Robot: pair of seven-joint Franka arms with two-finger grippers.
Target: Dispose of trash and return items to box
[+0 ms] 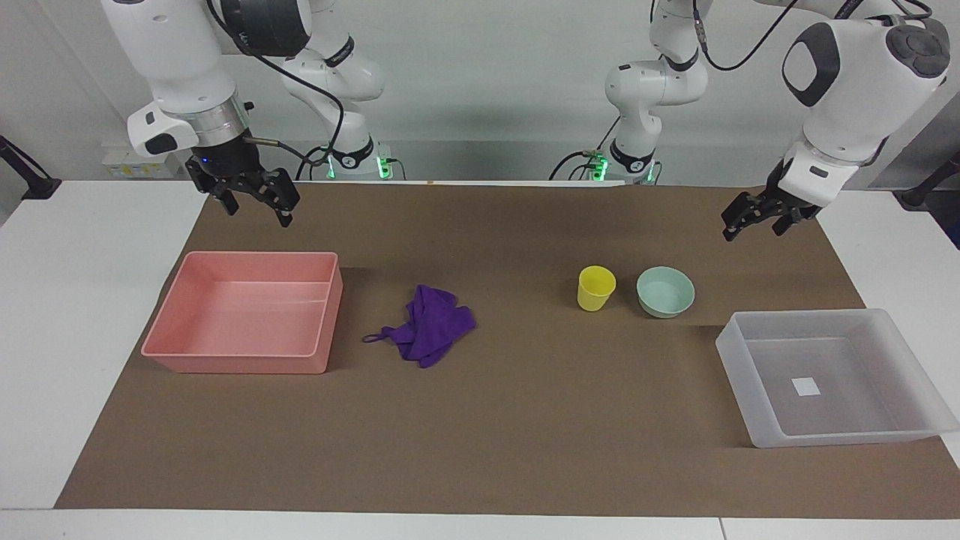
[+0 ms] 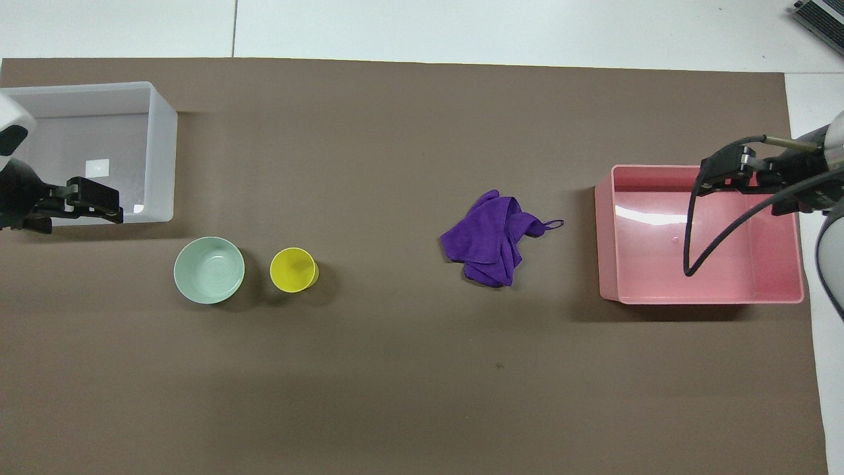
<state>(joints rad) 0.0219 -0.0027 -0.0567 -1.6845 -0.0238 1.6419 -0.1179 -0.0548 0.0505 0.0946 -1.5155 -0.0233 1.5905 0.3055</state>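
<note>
- claws first: the right claw hangs in the air over the pink tray, fingers spread and holding nothing.
- the left claw hangs over the mat at the left arm's end, above the stretch between the mint bowl and the frosted box; fingers parted, empty too.
- purple rag lies crumpled on the mat just beside the pink tray, its loop pointing at the tray; i'd say it is the right arm's pick.
- yellow cup stands upright just beside the bowl, both near the box, so the left arm is nearer.
- nothing is sorted yet.
</note>
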